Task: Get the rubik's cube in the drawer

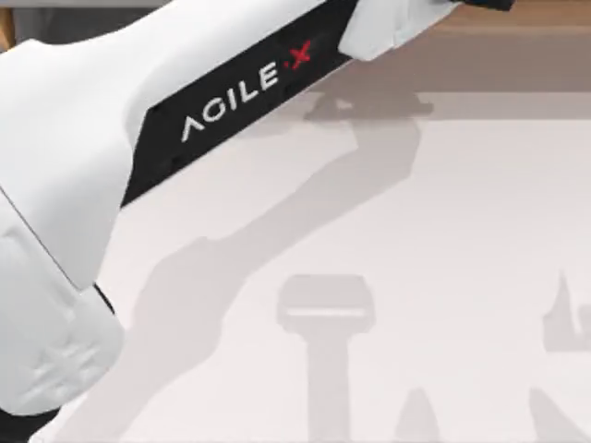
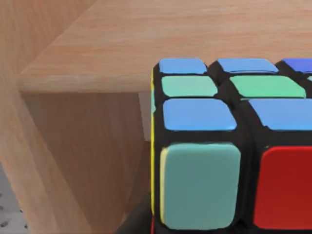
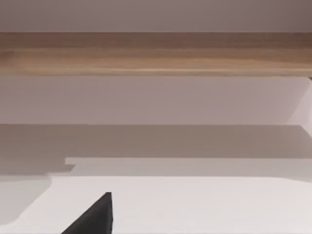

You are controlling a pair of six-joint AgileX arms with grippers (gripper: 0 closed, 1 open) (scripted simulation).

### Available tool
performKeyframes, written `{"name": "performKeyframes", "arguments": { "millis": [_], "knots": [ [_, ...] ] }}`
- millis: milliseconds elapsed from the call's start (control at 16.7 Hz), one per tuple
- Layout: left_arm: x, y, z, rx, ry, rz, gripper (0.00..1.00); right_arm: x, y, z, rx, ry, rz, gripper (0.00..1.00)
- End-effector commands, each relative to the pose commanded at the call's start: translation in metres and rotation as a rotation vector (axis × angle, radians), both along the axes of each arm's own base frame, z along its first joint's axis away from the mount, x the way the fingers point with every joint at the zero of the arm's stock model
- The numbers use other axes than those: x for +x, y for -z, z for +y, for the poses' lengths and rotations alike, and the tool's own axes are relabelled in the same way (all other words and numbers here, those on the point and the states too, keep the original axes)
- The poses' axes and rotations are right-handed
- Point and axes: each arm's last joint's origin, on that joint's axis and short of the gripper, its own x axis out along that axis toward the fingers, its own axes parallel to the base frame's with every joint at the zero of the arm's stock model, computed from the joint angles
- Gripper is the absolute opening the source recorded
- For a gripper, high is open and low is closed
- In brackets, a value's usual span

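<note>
Rubik's cube beside wooden panels

The rubik's cube [image 2: 229,146] sits close to light wooden boards [image 2: 73,122]; either pincer's grip state cannot be told.

Glossy plastic rubik's cube [image 2: 229,146] against matt, grained wood panels [image 2: 73,146]; smooth pale table [image 1: 416,231].

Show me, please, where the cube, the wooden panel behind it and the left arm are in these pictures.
cube [image 2: 229,146]: left wrist view, on its nearest face.
wooden panel [image 2: 146,34]: left wrist view, on its flat face behind the cube.
left arm [image 1: 83,138]: top view, on its white shell.
</note>
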Motion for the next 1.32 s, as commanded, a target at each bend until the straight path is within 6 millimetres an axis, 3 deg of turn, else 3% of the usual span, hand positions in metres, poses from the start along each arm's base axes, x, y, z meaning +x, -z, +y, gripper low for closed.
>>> {"name": "performKeyframes", "arguments": {
  "millis": [300, 480, 660, 960, 1320],
  "knots": [
    [0.004, -0.070, 0.086, 0.046, -0.207, 0.035, 0.00, 0.000, 0.000, 0.000, 0.000, 0.000, 0.000, 1.00],
    [0.012, -0.092, 0.140, 0.092, -0.327, 0.075, 0.00, 0.000, 0.000, 0.000, 0.000, 0.000, 0.000, 1.00],
    [0.024, -0.100, 0.192, 0.151, -0.436, 0.143, 0.00, 0.000, 0.000, 0.000, 0.000, 0.000, 0.000, 1.00],
    [0.058, -0.083, 0.272, 0.253, -0.552, 0.344, 0.00, 0.000, 0.000, 0.000, 0.000, 0.000, 0.000, 1.00],
    [0.102, -0.028, 0.361, 0.315, -0.529, 0.705, 0.00, 0.000, 0.000, 0.000, 0.000, 0.000, 0.000, 1.00]
  ]
}}
